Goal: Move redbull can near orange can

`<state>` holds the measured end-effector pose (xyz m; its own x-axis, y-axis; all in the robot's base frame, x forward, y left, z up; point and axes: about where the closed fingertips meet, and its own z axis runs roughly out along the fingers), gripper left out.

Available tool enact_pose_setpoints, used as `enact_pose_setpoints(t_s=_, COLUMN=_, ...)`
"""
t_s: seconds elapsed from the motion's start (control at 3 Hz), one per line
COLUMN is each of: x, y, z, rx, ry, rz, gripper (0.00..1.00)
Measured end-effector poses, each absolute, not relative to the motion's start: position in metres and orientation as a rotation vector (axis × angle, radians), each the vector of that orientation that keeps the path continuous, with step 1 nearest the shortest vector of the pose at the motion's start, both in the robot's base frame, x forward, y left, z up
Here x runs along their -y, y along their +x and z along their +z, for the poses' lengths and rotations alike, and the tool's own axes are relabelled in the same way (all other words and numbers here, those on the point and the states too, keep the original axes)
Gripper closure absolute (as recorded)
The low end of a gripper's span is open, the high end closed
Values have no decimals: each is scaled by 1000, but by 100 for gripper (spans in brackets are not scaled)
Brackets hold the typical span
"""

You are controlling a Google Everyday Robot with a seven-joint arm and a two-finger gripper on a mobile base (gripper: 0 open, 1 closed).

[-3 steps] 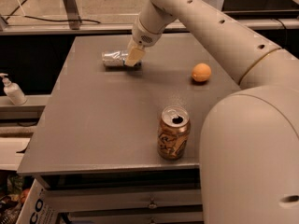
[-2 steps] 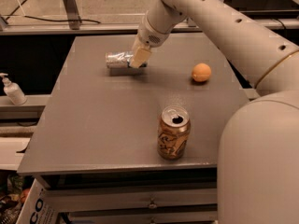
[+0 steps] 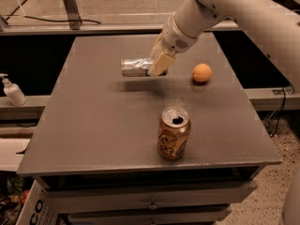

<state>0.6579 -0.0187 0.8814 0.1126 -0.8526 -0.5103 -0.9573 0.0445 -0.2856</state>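
Observation:
The redbull can [image 3: 135, 66], slim and silver, lies sideways and hangs above the grey table [image 3: 93, 125], with its shadow below it. My gripper [image 3: 158, 63] is shut on the can's right end, its cream fingers [image 3: 161, 63] clamped over it. The orange can [image 3: 173, 133], wider and orange-brown with an open silver top, stands upright near the table's front edge, well in front of and a little right of the gripper.
A round orange fruit [image 3: 202, 72] rests on the table to the right of the gripper. A white pump bottle [image 3: 13, 92] stands on a ledge off the table's left side. My white arm crosses the upper right.
The gripper has lifted the redbull can off the table and carried it to the right and toward the front, closer to the orange can.

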Motion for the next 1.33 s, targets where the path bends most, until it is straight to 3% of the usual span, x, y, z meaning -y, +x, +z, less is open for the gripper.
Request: enact_pose_setpoints(t_s=1.33, x=126, y=563, z=910, rx=-1832, ry=-1854, rz=209, gripper=100)
